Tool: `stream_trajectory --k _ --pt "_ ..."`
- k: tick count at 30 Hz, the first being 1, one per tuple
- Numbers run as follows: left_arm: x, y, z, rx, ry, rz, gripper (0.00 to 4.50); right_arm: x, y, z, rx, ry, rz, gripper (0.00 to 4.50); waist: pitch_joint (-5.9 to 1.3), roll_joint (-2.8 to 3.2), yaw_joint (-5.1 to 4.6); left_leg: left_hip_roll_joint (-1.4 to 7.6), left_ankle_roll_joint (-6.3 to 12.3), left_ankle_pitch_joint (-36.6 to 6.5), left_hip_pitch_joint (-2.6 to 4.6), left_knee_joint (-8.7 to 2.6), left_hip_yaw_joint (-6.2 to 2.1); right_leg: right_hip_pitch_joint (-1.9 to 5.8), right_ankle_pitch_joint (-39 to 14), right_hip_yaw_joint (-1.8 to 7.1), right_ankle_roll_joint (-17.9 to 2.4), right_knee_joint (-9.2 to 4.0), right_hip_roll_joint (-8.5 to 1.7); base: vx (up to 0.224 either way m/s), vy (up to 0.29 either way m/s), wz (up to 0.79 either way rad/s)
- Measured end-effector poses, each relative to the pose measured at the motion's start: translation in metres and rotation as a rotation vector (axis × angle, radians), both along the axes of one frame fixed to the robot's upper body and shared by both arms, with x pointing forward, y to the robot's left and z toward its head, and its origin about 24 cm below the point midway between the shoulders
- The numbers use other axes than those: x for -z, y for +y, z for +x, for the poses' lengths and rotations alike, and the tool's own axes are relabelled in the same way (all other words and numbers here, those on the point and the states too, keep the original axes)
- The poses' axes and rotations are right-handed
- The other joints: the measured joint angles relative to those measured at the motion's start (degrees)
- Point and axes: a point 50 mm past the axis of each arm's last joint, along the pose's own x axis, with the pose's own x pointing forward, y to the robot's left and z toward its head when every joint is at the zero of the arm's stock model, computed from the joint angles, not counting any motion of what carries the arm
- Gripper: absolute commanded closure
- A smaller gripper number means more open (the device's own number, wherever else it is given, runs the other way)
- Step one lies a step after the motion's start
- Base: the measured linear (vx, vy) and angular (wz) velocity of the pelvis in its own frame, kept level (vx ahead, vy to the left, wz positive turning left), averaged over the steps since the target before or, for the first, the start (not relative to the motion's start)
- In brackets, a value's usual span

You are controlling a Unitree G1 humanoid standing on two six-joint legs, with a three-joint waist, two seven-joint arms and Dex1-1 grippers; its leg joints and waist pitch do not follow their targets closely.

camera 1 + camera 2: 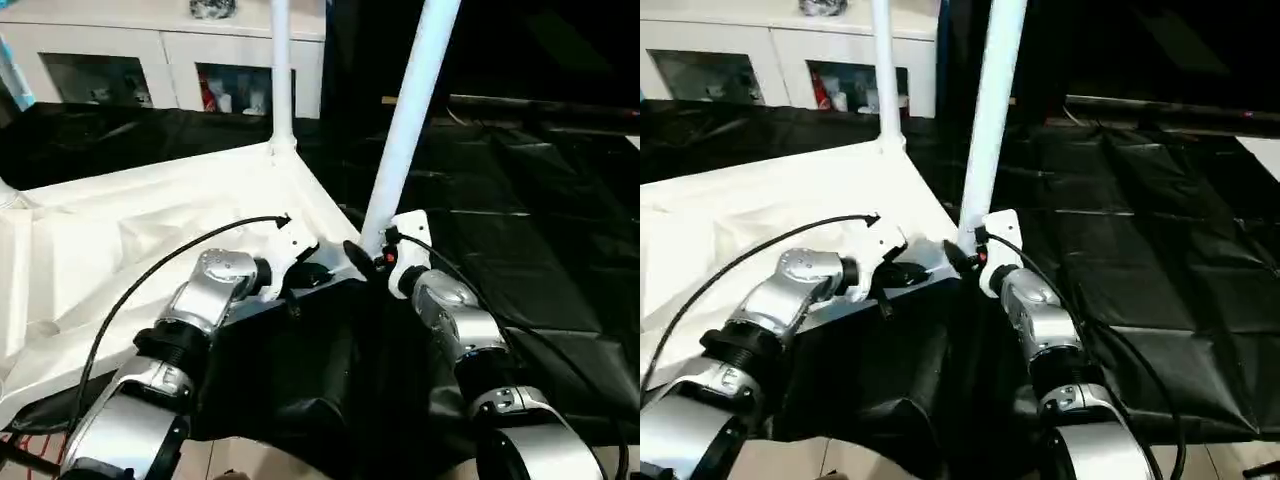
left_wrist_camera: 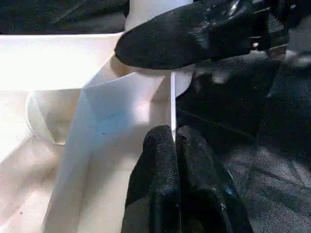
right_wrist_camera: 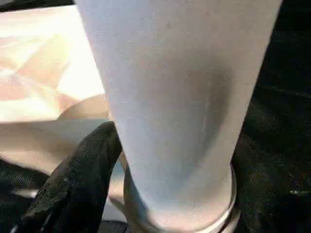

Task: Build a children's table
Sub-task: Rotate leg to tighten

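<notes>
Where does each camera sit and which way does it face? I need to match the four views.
Left eye, right eye: on the head, looking forward and down at the upturned table top over both silver forearms.
Left wrist: along the shut left gripper pinching the top's rim.
Right wrist: close on the near leg, one black finger beside it.
Shared: that near leg at the corner.

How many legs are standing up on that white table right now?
2: a near leg at the tabletop's closest corner, by the right gripper, and a far leg at the corner behind. Others may be out of frame.
</notes>
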Motion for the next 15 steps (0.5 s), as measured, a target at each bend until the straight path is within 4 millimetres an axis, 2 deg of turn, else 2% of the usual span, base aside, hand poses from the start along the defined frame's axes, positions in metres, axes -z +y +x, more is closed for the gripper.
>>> stream_trajectory --k 10,15 --pt "-0.005 0.021 -0.018 0.203 0.038 0.024 4.5 -0.007 -0.019 -0.018 -0.445 0.007 -0.04 0.7 0.01 -0.01 0.64 0.02 0.01 -0.01 -0.31 -0.09 0.03 -0.19 0.04 0.0 -0.17 0.01 0.01 0.0 0.0 0.0" --pt "-0.006 0.026 -0.023 0.266 0.057 0.04 4.5 -0.009 -0.025 -0.025 -0.572 0.033 -0.047 0.7 0.01 -0.01 1.05 0.02 0.0 0.0 -0.31 -0.05 0.04 -0.16 -0.06 0.0 0.0 0.01 0.01 0.0 0.0 0.0"
